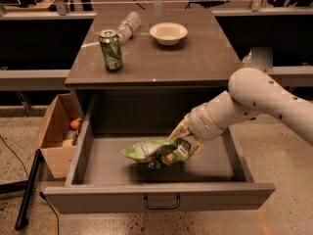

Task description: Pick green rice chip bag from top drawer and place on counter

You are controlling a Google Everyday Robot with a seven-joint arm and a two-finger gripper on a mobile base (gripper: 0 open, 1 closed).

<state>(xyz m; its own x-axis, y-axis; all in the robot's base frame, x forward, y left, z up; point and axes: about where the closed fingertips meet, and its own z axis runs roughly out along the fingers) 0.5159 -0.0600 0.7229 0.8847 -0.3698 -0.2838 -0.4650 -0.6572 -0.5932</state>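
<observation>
The green rice chip bag (151,153) is wrinkled, light green with white label panels, and hangs a little above the floor of the open top drawer (156,196), casting a shadow below. My gripper (182,146) is shut on the bag's right end, inside the drawer, right of its middle. My white arm comes in from the right over the drawer's right side. The counter (195,58) is the grey-brown tabletop directly above the drawer.
On the counter stand a green drink can (111,50) at the left, a lying plastic bottle (128,26) behind it and a white bowl (168,33) at the back. A cardboard box (56,133) with items sits on the floor left of the drawer.
</observation>
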